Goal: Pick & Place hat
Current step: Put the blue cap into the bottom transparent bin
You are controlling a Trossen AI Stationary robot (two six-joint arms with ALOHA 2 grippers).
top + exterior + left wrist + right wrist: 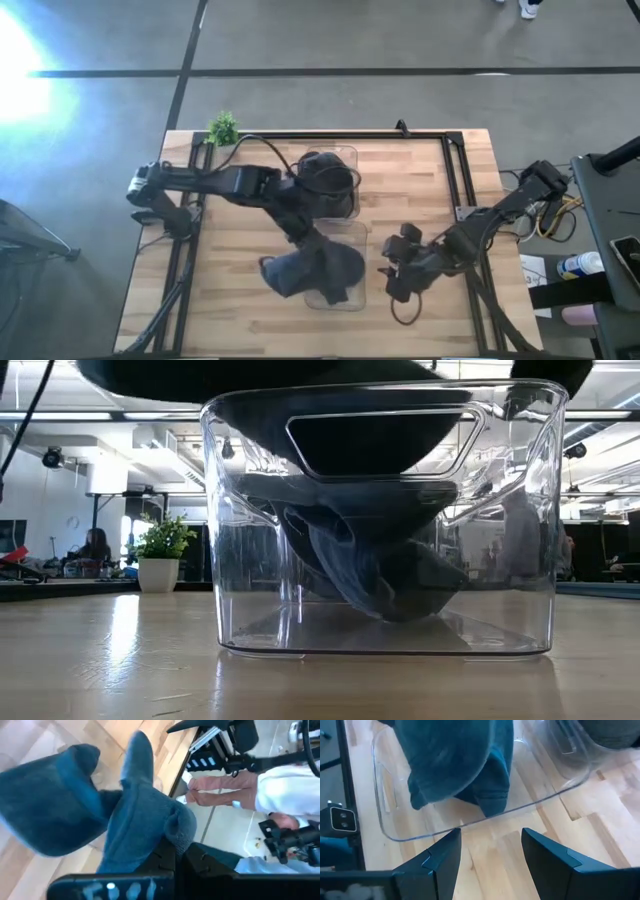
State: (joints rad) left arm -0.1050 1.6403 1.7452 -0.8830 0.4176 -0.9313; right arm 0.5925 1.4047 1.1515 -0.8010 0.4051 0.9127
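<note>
A dark blue knit hat hangs from my left gripper over the nearer clear plastic bin. In the low view the hat sags down inside this bin, close to its floor. In the high view one part of the hat sticks out past the bin's left rim. My left gripper is shut on the hat. My right gripper waits open just right of the bin, well above the table. Its wrist view shows its open fingers before the bin wall and the hat. My left gripper pinches a bunched fold of the hat's knit cloth between its two fingers, coming from above and slanting down. The hat hangs slack below the fingers, its lower end inside the bin. Whether it touches the bin floor, I cannot tell.
A second clear bin stands just beyond the first, with another dark hat in it. A small potted plant sits at the table's far left corner. A black frame runs along the table's edges. A person stands beyond the table.
</note>
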